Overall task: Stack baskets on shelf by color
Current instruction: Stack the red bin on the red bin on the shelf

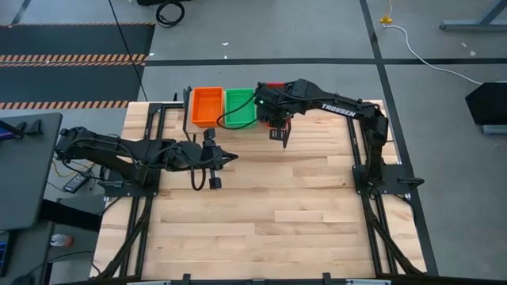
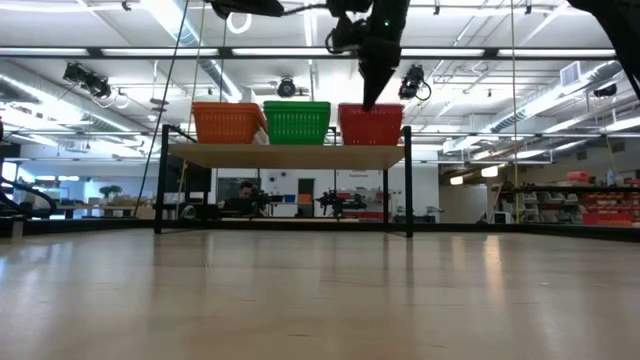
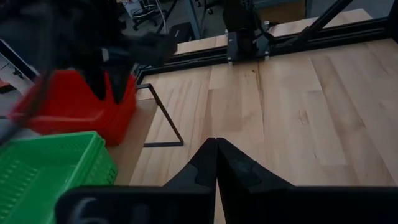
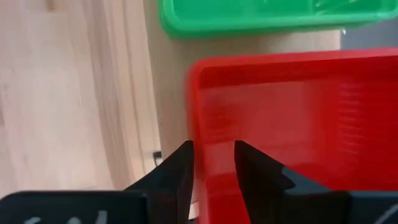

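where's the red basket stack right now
In the low view the red basket stack sits at the right end of the shelf, beside the green baskets, with the right gripper just above it.

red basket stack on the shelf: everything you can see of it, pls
The red basket stack looks like glossy red plastic with fine mesh walls, shallow and rectangular, open side up. It sits level at one end of the shelf, beside the green stack, with orange at the far end. How many baskets it holds cannot be told. The right gripper is at its near rim, jaws parted with one finger on either side of the wall; contact is unclear.
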`<move>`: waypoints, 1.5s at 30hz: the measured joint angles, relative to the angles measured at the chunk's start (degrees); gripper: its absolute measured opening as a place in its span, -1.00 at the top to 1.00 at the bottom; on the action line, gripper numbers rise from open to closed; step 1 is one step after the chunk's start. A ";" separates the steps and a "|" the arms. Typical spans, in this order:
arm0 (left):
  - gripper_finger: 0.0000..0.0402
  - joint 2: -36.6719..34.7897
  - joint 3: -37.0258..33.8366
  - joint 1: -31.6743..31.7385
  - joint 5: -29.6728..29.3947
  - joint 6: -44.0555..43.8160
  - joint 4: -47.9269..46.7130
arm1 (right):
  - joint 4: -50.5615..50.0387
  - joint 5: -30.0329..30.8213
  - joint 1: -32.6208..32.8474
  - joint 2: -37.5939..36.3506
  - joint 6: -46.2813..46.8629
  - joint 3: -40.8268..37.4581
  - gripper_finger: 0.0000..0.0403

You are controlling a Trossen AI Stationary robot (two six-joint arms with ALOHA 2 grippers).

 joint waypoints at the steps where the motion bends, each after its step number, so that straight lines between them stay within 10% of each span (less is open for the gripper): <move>1: 0.96 0.00 0.00 0.00 0.00 0.00 0.00 | -0.30 0.61 0.00 0.00 -0.04 -0.65 0.39; 45: 0.95 0.02 -0.02 0.00 0.00 0.07 -0.48 | -3.37 0.28 2.90 -0.55 1.26 -0.89 0.39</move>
